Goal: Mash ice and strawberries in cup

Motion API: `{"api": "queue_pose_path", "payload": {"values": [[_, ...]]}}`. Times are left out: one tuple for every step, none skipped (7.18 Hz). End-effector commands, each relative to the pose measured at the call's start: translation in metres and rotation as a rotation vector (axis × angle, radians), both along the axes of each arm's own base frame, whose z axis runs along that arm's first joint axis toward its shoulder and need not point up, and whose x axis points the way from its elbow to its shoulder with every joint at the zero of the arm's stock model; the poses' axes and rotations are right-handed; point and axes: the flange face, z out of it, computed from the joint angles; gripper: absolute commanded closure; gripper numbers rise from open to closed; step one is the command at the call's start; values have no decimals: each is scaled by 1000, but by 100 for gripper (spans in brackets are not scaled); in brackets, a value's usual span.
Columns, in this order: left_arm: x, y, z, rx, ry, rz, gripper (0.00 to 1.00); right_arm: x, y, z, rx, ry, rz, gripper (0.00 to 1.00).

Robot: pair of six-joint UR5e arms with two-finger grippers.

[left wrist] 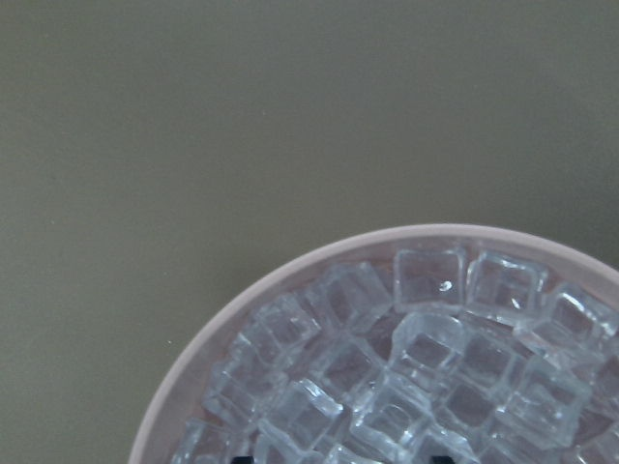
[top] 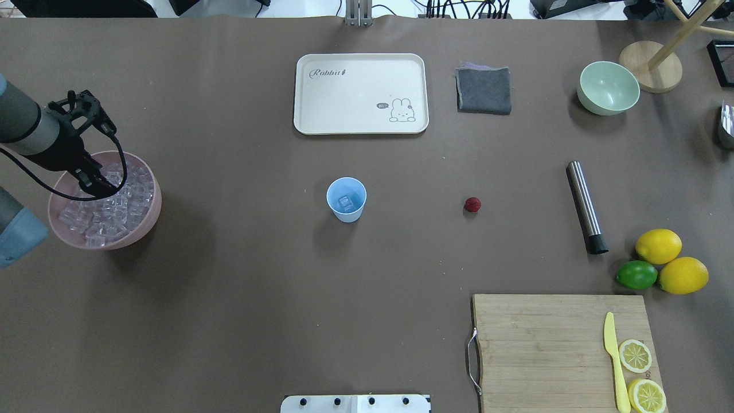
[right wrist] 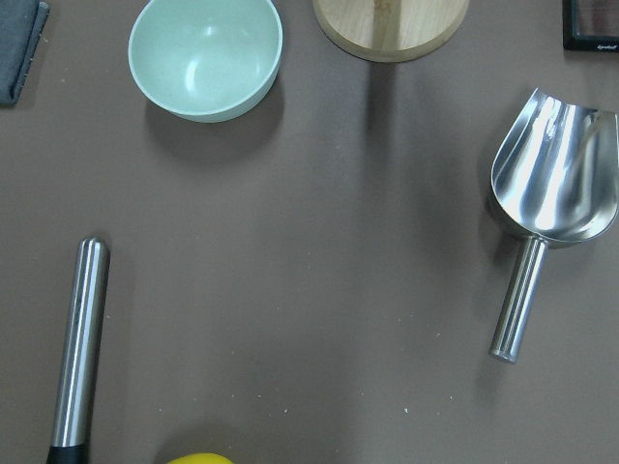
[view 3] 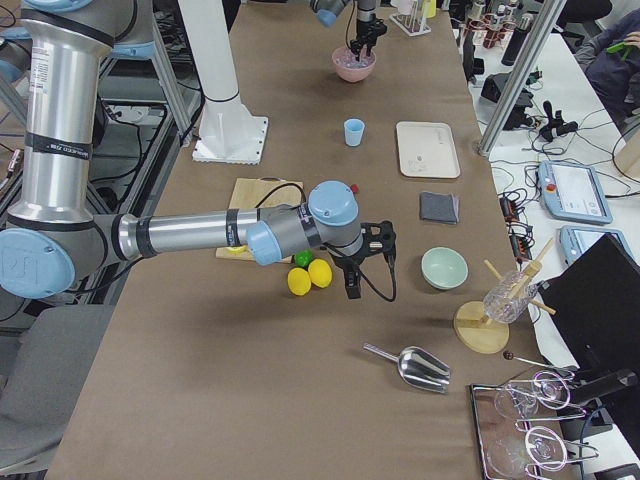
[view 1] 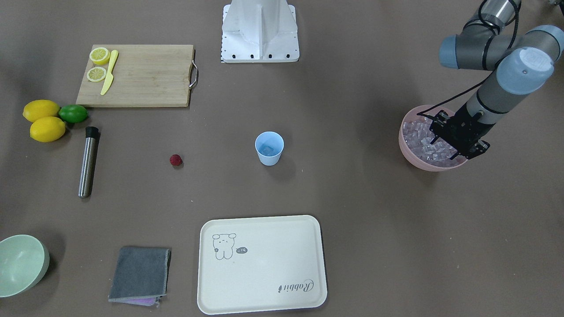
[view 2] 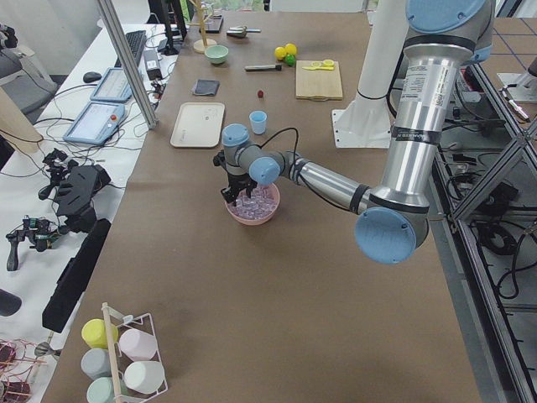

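We're over at the left edge of the overhead view, where the left fingers (top: pixel 94 184) are dipped down into the pink bowl (top: pixel 150 221). Their dark tips are just above the ice (top: pixel 112 203) on the upper-left side of the heap. In the left wrist view we catch only two dark tips at the very bottom edge. They're set well apart, so the fingers are spread, with cubes packed beneath them. We see nothing clamped there.

Now to the middle of the overhead frame. There's the blue cup (top: pixel 346 199), standing upright on the brown counter (top: pixel 229 287), well apart from the bowl. One clear cube (top: pixel 344 202) sits at the bottom of it.

To the right of the cup, out on the open counter, lies the strawberry (top: pixel 472 205). It's alone, touching nothing, about halfway between the cup and the steel rod (top: pixel 584 205).

And the right fingers (view 3: pixel 352 288)? They show only in the right side view, hanging point-down above the counter just beside the lemons (view 3: pixel 310 276). From there we can tell they're spread wide. Their wrist camera looks straight down at the rod in the lower left, a green bowl (right wrist: pixel 205 56) in the upper left and a metal scoop (right wrist: pixel 551 188) on the right.
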Motion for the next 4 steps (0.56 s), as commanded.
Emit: {"api": "queue_pose_path", "payload": {"values": [[2,-5,6,-37,9,-3,33,0,1,0,-2,-1,0,0],[1,-5,6,-38,11,-7,32,0,1,0,-1,-1,-1,0],[1,-5,6,-39,10,-7,33,0,0,-1,2,-1,-1,0],[1,-5,7,-40,9,-7,36,0,0,-1,2,0,0,0]]}}
